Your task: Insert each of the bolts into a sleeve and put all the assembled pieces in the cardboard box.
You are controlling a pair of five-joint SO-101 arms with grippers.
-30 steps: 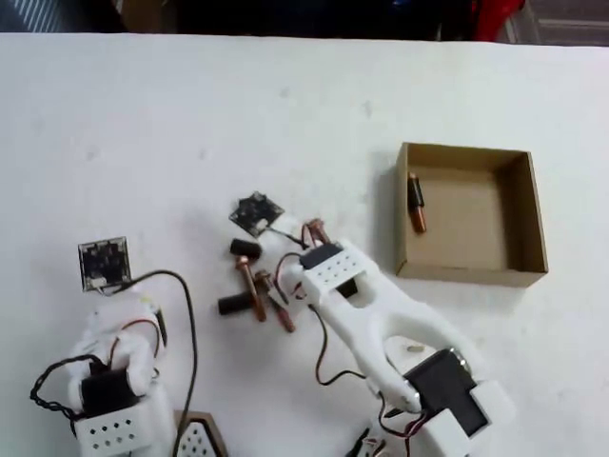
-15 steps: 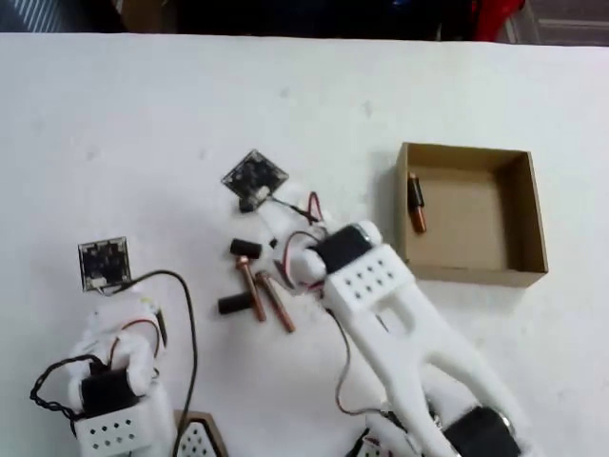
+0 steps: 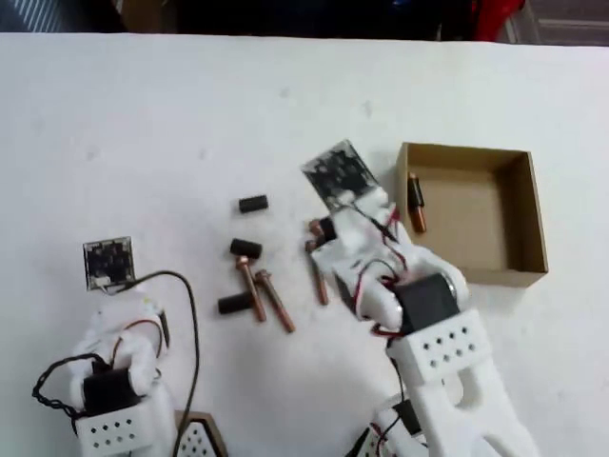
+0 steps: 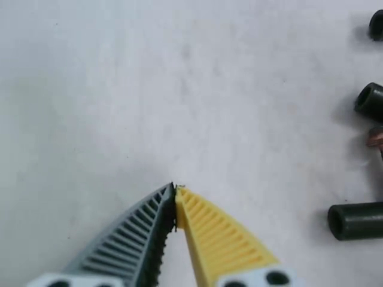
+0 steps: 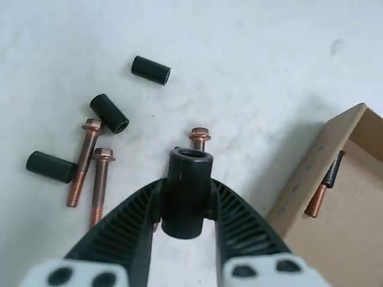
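My right gripper (image 5: 187,186) is shut on a black sleeve (image 5: 187,194), held upright just above the table. A copper bolt (image 5: 200,139) lies right under it, also seen as the bolt (image 3: 317,271) beside the gripper (image 3: 328,231) in the high view. To the left lie three loose sleeves (image 3: 252,204) (image 3: 245,248) (image 3: 233,305) and two more bolts (image 3: 252,286) (image 3: 276,301). The cardboard box (image 3: 519,262) stands at the right with one assembled piece (image 3: 415,202) inside. My left gripper (image 4: 175,191) is shut and empty over bare table, left of the sleeves (image 4: 356,220).
The left arm (image 3: 109,386) sits at the front left corner with a black cable (image 3: 190,324) looping beside it. The right arm (image 3: 438,352) stretches from the front edge between the parts and the box. White table extends far back.
The right arm has swung right, from over the pile of parts toward the box, carrying the sleeve. A sleeve it had hidden now shows. The left arm has stayed put.
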